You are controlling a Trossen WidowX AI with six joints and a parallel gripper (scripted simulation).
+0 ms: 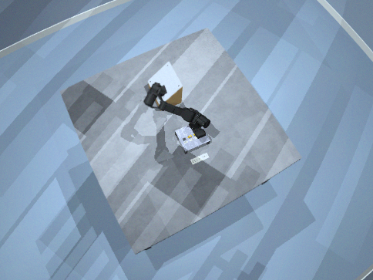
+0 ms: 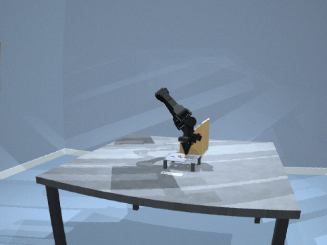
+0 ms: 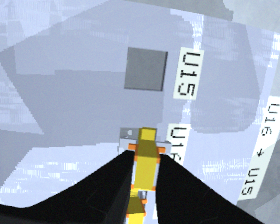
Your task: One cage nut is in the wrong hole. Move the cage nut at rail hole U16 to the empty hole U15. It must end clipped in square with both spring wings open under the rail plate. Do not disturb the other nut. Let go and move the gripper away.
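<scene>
Wrist view: the gripper (image 1: 199, 133) (image 2: 186, 152) (image 3: 145, 161) is pinching the yellow-topped cage nut (image 3: 147, 162) at lower centre of the frame, one black finger bearing on each side. The nut is sitting just beside the U16 label (image 3: 177, 142), and a bit of grey opening is showing at its upper left. Whether its wings are clear of the plate is hard to call; the fingers are hiding most of it. The grip is probably serving to squeeze the spring sides in so the nut can pass through the hole.

Hole U15 (image 3: 145, 69) is lying open at upper centre, next to its own label (image 3: 188, 71), so the nut likely needs to go straight up the frame from here. The other nut (image 3: 135, 209) is showing at the bottom edge, close behind the held one; a sloppy swing could be knocking it. The paper strip (image 1: 199, 156) (image 2: 171, 174) (image 3: 258, 150) is spelling out U16 to U15 at right.

Exterior view: the arm (image 1: 175, 109) (image 2: 175, 110) is sloping down from upper left to the wrist, then pointing its fingers steeply down over the rail plate (image 1: 186, 145) (image 2: 169, 158) (image 3: 75, 105), right of centre. The plate is standing raised on short dark legs, presumably leaving room for the wings to open underneath.
</scene>
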